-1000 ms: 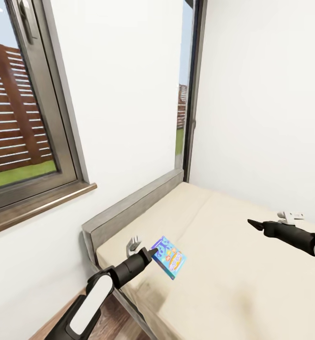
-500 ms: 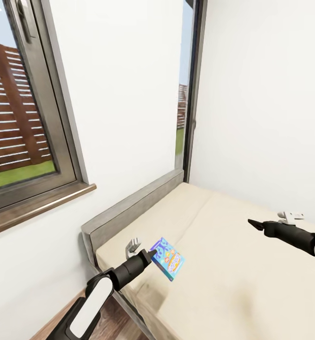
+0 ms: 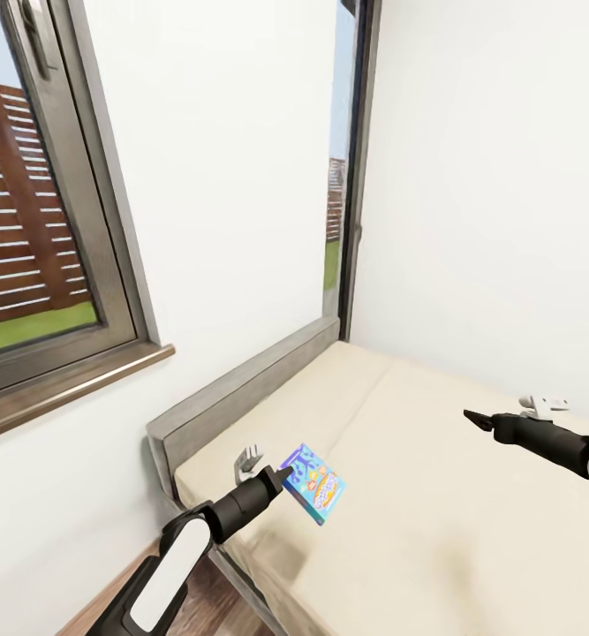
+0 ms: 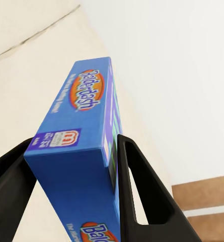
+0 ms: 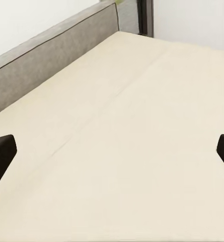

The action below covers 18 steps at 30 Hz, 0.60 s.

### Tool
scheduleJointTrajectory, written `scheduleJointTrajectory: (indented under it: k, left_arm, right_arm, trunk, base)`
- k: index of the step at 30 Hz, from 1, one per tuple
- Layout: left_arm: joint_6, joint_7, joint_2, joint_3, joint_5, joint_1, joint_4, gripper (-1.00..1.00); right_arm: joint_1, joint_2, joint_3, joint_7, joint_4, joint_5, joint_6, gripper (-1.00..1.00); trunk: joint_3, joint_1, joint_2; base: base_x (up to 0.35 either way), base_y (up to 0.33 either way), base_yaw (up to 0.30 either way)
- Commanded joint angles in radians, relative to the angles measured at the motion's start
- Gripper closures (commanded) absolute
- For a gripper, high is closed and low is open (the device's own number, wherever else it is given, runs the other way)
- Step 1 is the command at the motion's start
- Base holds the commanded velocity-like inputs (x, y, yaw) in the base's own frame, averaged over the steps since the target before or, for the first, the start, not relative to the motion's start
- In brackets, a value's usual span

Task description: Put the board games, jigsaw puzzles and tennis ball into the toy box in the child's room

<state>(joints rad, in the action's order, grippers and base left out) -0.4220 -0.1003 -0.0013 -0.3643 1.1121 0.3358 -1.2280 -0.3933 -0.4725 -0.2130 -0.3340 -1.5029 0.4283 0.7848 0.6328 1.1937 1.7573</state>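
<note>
Board game, a stiff, probably light box, sits pinched across its thin sides in left gripper; right gripper spread wide.

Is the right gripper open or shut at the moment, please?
Open: the right gripper's two black fingertips sit at opposite edges of its wrist view, with bare mattress between.

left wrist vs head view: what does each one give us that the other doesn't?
Left wrist alone: close detail of the blue board game, its printed logo and edge, pinched between the two black fingers of the left gripper.

Head alone: the window, the grey headboard, the right gripper with jaws apart above the mattress, and the left arm.

Both: the board game in the left gripper, the beige bed and the white wall.
</note>
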Motion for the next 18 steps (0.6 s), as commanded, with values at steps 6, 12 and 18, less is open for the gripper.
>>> scheduleJointTrajectory:
  k: [6, 12, 18]
  left_arm:
    - [-0.007, 0.000, -0.001, 0.001, 0.008, 0.001, -0.001, 1.00]
    - [-0.009, -0.003, -0.001, 0.001, 0.008, 0.002, -0.001, 1.00]
    - [-0.009, -0.004, 0.000, 0.000, 0.009, 0.002, -0.001, 1.00]
  right_arm:
    - [-0.001, 0.000, -0.002, -0.005, 0.000, -0.002, 0.005, -1.00]
    - [-0.001, 0.000, -0.002, -0.005, 0.000, -0.002, 0.005, -1.00]
    - [-0.001, 0.000, -0.002, -0.005, 0.000, -0.002, 0.005, -1.00]
  trunk:
    - [-0.002, -0.004, -0.006]
    - [-0.021, -0.027, -0.048]
    - [-0.040, -0.050, -0.090]
  base:
    - [0.000, 0.000, -0.216]
    - [0.000, 0.000, -0.262]
    - [0.000, 0.000, -0.277]
